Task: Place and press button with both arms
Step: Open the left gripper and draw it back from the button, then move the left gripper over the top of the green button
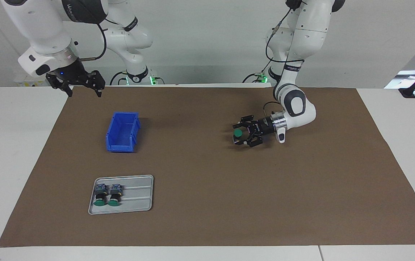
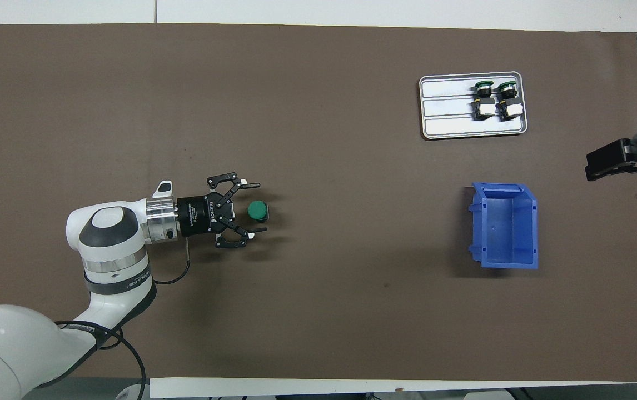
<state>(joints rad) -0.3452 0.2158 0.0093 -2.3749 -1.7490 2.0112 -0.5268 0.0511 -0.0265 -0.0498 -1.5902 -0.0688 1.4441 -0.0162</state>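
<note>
A green-capped button [image 1: 238,133] stands upright on the brown mat, toward the left arm's end of the table. My left gripper [image 1: 235,135] lies low and level over the mat, open, with its fingers on either side of the button and a gap on each side. In the overhead view the button [image 2: 257,210] sits between the spread fingers of the left gripper [image 2: 260,206]. My right gripper [image 1: 80,87] hangs open and empty, raised over the mat's edge at the right arm's end; it also shows in the overhead view [image 2: 613,158].
A grey metal tray [image 1: 138,195] [image 2: 446,105] holds two more green-capped buttons [image 1: 107,195] [image 2: 493,97] lying on their sides. An empty blue bin [image 1: 120,146] [image 2: 504,261] stands nearer to the robots than the tray.
</note>
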